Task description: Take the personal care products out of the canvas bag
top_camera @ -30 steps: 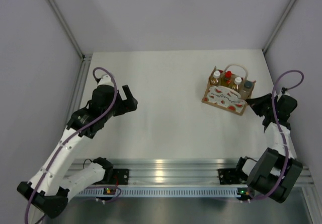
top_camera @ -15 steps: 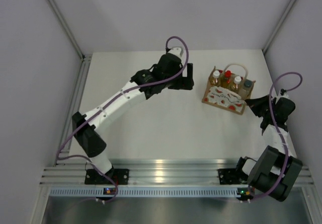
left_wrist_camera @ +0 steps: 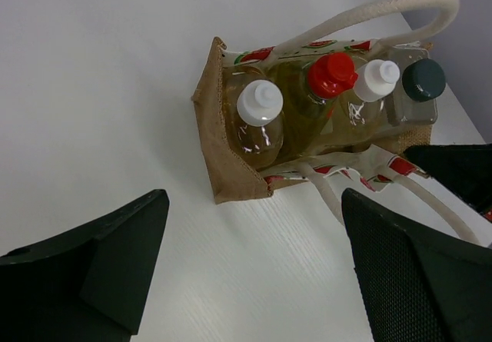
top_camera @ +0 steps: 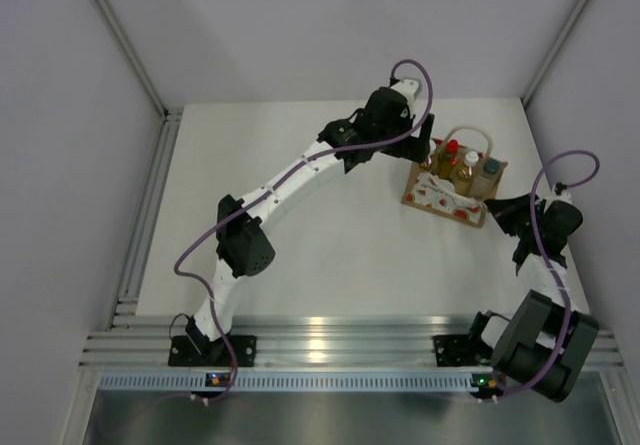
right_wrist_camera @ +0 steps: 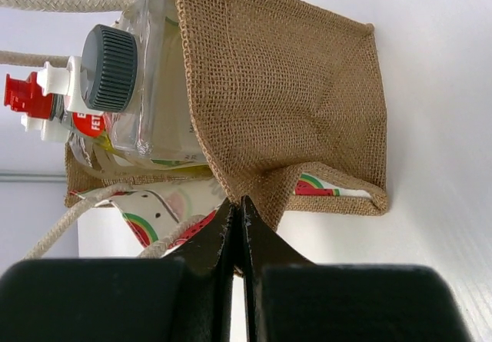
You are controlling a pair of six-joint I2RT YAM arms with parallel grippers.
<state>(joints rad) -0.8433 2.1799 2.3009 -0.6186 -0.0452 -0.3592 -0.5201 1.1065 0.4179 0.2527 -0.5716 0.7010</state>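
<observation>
The canvas bag [top_camera: 447, 193] stands at the back right of the table, tan with a watermelon-print white front. Several personal care products stand in it: an amber bottle with a white cap [left_wrist_camera: 260, 101], a yellow one with a red cap [left_wrist_camera: 331, 74], a second white-capped amber one [left_wrist_camera: 375, 79] and a clear one with a dark grey cap [left_wrist_camera: 423, 79]. My left gripper [top_camera: 428, 133] hangs open above the bag's left end, nothing between its fingers [left_wrist_camera: 123, 242]. My right gripper [right_wrist_camera: 238, 201] is shut, pinching the fabric at the bag's right end [right_wrist_camera: 284, 88].
Looped white rope handles [left_wrist_camera: 369, 15] arch over the bottles and one droops down the front. Grey walls stand close behind and to the right of the bag. An aluminium rail [top_camera: 330, 350] runs along the table's near edge.
My left arm has swung from the table's left side across to the bag and now hovers over it. My right gripper has stayed shut on the bag's end.
</observation>
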